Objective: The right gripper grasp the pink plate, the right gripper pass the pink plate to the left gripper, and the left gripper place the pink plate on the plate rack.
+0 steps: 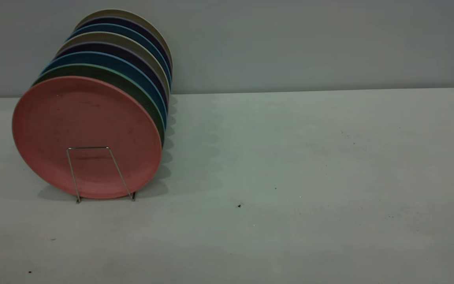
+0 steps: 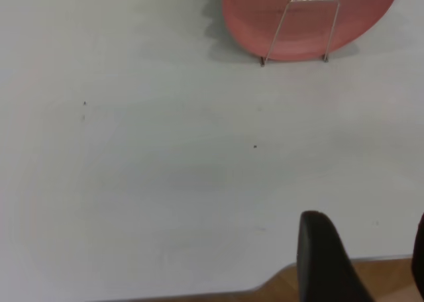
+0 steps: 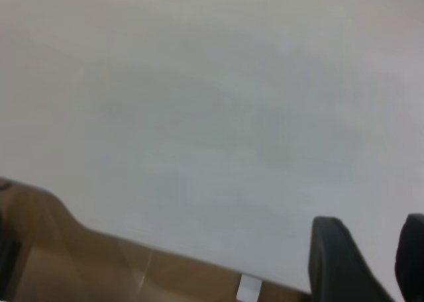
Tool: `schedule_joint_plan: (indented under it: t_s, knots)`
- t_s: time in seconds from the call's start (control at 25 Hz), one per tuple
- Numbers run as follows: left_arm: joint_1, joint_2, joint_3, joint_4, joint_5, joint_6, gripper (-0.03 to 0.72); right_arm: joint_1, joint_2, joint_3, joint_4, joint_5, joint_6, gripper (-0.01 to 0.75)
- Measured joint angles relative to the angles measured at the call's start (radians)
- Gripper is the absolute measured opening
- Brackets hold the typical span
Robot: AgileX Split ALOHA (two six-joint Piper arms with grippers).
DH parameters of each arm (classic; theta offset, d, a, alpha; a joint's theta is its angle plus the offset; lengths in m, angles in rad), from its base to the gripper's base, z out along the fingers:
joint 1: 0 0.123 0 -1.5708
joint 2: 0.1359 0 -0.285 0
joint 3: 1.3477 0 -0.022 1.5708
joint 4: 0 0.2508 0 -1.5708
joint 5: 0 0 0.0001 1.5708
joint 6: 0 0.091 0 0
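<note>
- Exterior view: you will find the pink plate standing on edge at the front of the plate rack, near the bench's left edge and about midway between its front and back edges. Behind it stands a green plate, then a row of blue, dark and beige plates running toward the back edge. A wire loop of the rack crosses the pink plate's lower face. Neither arm appears here, and the rest of the bench shows only a few dark specks.
- Left wrist view: the left gripper hangs over the bench's front edge, well apart from the rack, with wooden floor beneath it. Its jaws stand apart with clear space between them and hold nothing. The pink plate sits racked farther off.
- Right wrist view: the right gripper likewise hangs at the bench's edge over bare surface. Its jaws show a gap between them and carry nothing. No plate is visible from here.
- Progress, as you can judge it: the pink plate rests in the rack and both grippers are empty and away from it, so the grasp, hand-over and placing look finished; nothing appears left to do.
- Writing: you will see no brand, label or readable text in any view.
</note>
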Motion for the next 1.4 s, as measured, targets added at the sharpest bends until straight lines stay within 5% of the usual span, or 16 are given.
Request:
schedule_joint_plan:
  t_s: [1.4]
  knots:
    - [0.000,-0.007,0.029,0.000,-0.023,0.042,0.309,-0.023,-0.167,0.000,-0.005,-0.013,0.000,0.240]
